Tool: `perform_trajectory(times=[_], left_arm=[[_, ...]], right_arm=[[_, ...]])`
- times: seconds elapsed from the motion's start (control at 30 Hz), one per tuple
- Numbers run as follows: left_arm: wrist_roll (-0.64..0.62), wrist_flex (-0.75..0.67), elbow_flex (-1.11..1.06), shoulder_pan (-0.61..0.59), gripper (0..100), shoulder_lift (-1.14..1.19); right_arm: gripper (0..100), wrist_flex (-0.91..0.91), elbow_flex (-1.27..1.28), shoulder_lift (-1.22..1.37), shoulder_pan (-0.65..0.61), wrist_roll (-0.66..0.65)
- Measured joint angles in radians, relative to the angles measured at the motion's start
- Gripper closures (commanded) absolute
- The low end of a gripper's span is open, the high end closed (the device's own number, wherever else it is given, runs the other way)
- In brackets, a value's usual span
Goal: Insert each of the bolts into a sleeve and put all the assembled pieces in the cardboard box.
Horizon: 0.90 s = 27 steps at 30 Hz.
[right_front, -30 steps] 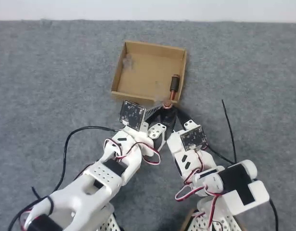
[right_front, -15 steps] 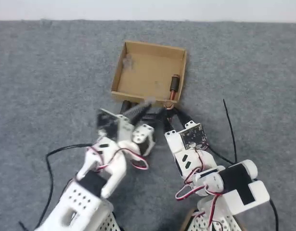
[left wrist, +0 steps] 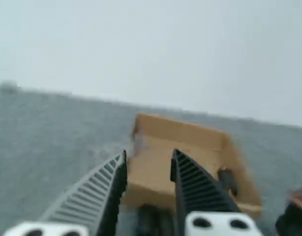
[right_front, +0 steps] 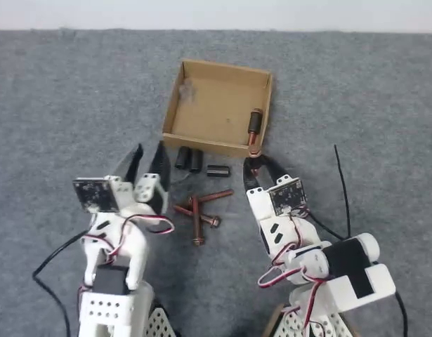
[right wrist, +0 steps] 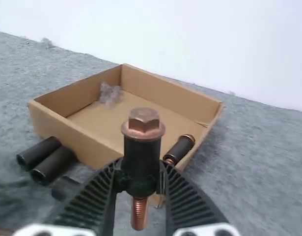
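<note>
My right gripper [right_front: 257, 166] is shut on a black sleeve with a copper bolt through it [right wrist: 141, 147], held upright just in front of the cardboard box [right_front: 201, 143] near its right corner. Another assembled piece [right_front: 255, 122] lies inside the box by the right wall. Three empty black sleeves [right_front: 196, 159] lie on the carpet before the box's front wall. Three loose copper bolts [right_front: 199, 210] lie crossed a little nearer to me. My left gripper [right_front: 146, 163] is open and empty, raised left of the sleeves, and faces the box [left wrist: 190, 132].
Grey carpet covers the table, with open room to the left and right of the box. A black cable [right_front: 342, 189] runs along the carpet right of the right arm. A bit of grey fluff [right_front: 186, 88] sits in the box's far left corner.
My left arm has drawn back and to the left, away from the right gripper, uncovering the sleeves and bolts. The right gripper stays by the box, still holding the assembled piece.
</note>
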<state>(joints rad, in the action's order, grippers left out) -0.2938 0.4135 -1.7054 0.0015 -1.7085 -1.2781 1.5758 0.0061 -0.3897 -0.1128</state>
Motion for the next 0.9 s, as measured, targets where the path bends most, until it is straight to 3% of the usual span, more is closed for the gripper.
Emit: perform_trajectory(times=[0.3,0.5,0.9], left_arm=[[0.0,0.354,0.0,-0.218,86,-0.032],[0.0,0.376,0.0,-0.216,86,-0.034],[0.063,0.423,0.0,-0.21,86,-0.037]], right_arm=[[99.2,0.015,0.0,0.0,0.008,0.0],[99.2,0.175,-0.021,0.0,0.015,0.0],[99.2,0.285,-0.135,-0.083,0.183,-0.002]])
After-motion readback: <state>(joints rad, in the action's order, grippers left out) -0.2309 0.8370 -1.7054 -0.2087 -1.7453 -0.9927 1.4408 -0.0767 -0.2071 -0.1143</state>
